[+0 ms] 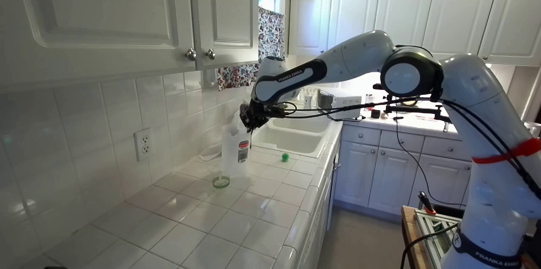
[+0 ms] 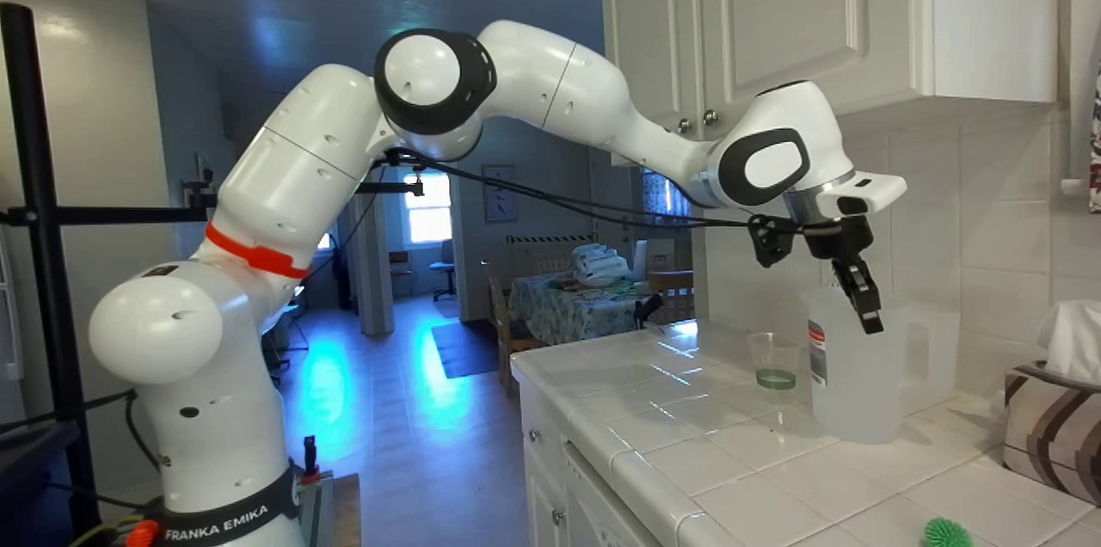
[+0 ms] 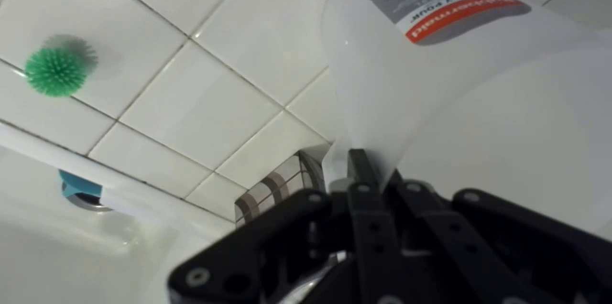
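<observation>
A tall translucent white pitcher with a red and grey label stands on the white tiled counter in both exterior views [image 1: 231,155] [image 2: 856,388]. It fills the right of the wrist view [image 3: 377,65]. My gripper [image 3: 377,172] is at its top edge, with one finger on each side of the thin wall and the fingers close together on it. The gripper also shows in both exterior views [image 1: 252,123] [image 2: 869,319], tilted downward. One finger is hidden behind the wall. A clear cup with a green bottom [image 2: 776,377] stands beside the pitcher and also shows here [image 1: 221,182].
A green spiky ball [image 1: 285,157] lies near the white sink [image 1: 291,141]; it also shows in the wrist view [image 3: 56,72]. A patterned tissue box [image 2: 1051,435] stands by the wall. White upper cabinets [image 1: 127,19] hang over the counter. A teal object [image 3: 80,185] lies in the sink.
</observation>
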Controlling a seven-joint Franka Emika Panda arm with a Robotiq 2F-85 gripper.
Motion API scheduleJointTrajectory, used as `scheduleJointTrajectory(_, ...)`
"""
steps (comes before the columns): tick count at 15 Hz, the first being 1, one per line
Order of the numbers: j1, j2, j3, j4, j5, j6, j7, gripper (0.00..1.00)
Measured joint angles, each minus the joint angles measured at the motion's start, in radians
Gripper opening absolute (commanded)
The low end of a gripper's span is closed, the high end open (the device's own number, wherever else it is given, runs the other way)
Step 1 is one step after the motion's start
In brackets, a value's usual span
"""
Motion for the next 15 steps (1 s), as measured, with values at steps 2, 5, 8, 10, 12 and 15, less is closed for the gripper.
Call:
scheduleJointTrajectory(2,0.017,0.000,-0.031,0.008,-0.044,0.005,0.031,0.01)
scheduleJointTrajectory(5,0.052,-0.001,-0.075,0.025,-0.119,0.006,0.079,0.01)
scheduleJointTrajectory(8,0.089,-0.001,-0.104,0.038,-0.192,0.006,0.122,0.01)
scheduleJointTrajectory(10,0.110,-0.001,-0.114,0.044,-0.233,0.005,0.141,0.01)
scheduleJointTrajectory(12,0.128,-0.001,-0.119,0.045,-0.269,0.005,0.158,0.01)
scheduleJointTrajectory(15,0.149,-0.001,-0.121,0.045,-0.311,0.004,0.176,0.01)
